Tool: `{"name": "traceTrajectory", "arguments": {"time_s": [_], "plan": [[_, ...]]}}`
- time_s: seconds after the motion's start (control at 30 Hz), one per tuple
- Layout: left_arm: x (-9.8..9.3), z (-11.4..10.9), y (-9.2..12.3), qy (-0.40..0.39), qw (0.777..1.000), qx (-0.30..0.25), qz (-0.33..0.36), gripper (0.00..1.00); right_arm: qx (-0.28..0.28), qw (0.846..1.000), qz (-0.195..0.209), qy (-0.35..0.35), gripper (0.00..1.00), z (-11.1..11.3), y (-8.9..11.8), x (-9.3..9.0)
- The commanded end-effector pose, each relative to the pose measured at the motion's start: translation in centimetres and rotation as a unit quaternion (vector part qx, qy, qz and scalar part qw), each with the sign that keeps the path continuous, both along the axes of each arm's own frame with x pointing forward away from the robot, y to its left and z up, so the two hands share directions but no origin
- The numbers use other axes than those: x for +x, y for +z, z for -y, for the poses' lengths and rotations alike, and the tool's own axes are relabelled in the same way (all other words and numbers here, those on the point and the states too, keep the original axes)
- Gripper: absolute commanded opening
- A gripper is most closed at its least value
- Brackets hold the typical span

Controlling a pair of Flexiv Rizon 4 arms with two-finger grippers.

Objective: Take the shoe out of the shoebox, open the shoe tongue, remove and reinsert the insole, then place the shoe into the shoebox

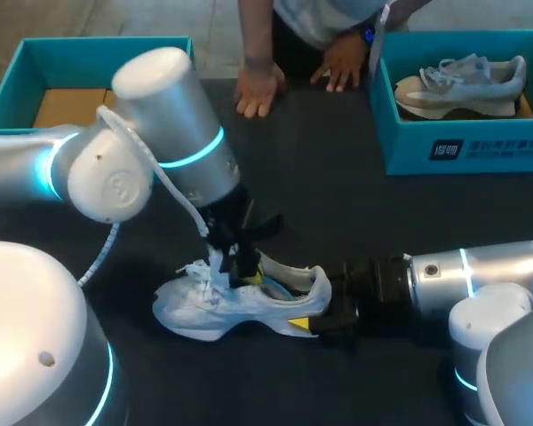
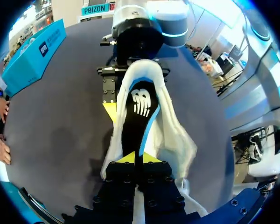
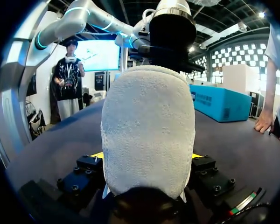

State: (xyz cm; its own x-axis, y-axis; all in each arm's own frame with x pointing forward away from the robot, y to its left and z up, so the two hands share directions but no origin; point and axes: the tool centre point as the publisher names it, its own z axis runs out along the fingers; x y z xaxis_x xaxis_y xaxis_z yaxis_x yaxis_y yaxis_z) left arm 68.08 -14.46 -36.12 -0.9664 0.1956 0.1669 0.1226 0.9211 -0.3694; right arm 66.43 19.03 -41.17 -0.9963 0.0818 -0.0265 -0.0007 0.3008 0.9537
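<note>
The white shoe (image 1: pixel 204 311) lies near the front edge of the bench (image 1: pixel 320 195), its heel pinched tight in the right jaws, while the left jaws, right above it, are closed on one end of its black insole (image 2: pixel 139 116).

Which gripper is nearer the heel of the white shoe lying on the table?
Right. The right gripper grips the heel of the shoe from both sides; the left gripper sits farther forward, over the shoe's opening by the laces, holding the insole.
</note>
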Motion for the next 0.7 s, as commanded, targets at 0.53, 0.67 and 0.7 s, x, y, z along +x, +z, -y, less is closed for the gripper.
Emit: {"name": "traceTrajectory", "arguments": {"time_s": [0.53,0.67,0.7], "plan": [[0.2,-1.5,2.8,-0.038,0.989,-0.109,-0.096,0.0,-0.001,1.0,0.001,0.0,0.0,0.0,-0.1,-0.4],[0.2,-1.6,3.2,-0.047,0.984,-0.133,-0.111,0.0,-0.001,1.0,0.001,0.0,0.0,0.0,-0.1,-0.4],[0.2,-1.7,3.3,-0.048,0.983,-0.137,-0.113,0.0,-0.001,1.0,0.001,0.0,0.0,0.0,-0.1,-0.4]]}}
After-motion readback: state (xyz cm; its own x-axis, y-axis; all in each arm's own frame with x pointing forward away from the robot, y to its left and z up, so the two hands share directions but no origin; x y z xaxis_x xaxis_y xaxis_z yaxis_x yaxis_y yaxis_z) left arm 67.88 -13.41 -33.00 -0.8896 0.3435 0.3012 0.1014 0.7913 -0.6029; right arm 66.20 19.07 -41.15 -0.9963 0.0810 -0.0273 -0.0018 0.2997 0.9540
